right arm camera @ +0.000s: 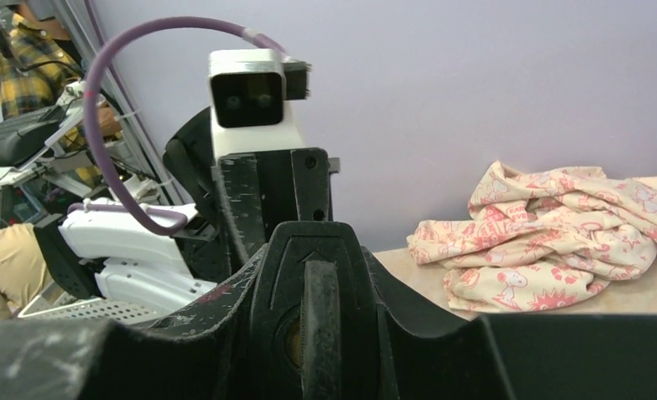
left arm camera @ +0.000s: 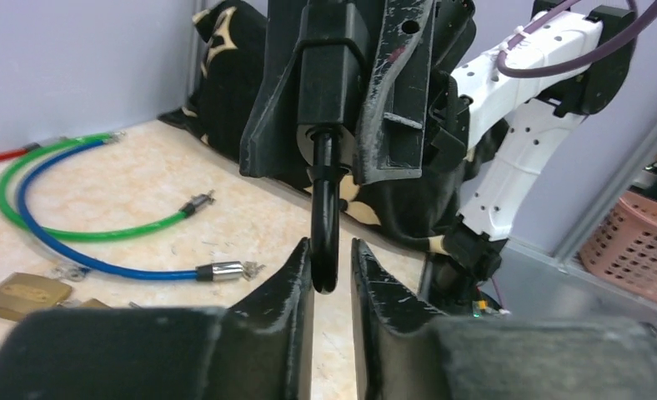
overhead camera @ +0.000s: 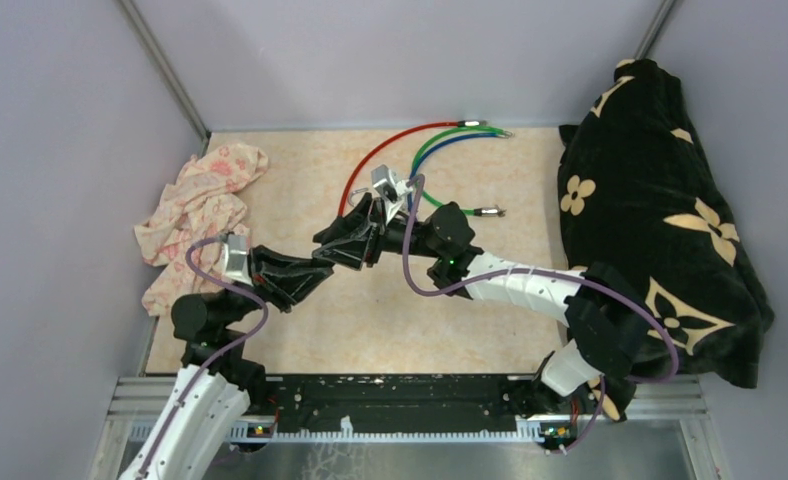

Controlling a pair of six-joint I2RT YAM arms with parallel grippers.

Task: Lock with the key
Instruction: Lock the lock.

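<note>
Your left claw [left arm camera: 332, 248] is standing slightly parted around the tip of the black key [left arm camera: 325, 212]. One finger is sitting close beside the key and a thin gap is showing on the other side, so nothing is clamping there. Your right claw [left arm camera: 329, 162] is gripping the black lock [left arm camera: 332, 67], holding it above the middle of the table [overhead camera: 370, 325] with the keyhole facing your left wrist camera.

On your right, the black cushion [overhead camera: 660, 220] with cream flowers is filling that side of the table. On your left, the pink printed cloth [overhead camera: 205, 210] is lying crumpled near the far corner. Beyond the claws, the red cable [overhead camera: 380, 150], green cable [left arm camera: 92, 236] and blue cable [left arm camera: 142, 272] are curling across the marbled top. A brass padlock [left arm camera: 23, 296] is lying flat on the table near the blue cable. The key is sitting in the black lock, reaching from the keyhole into the gap between your left fingers.
</note>
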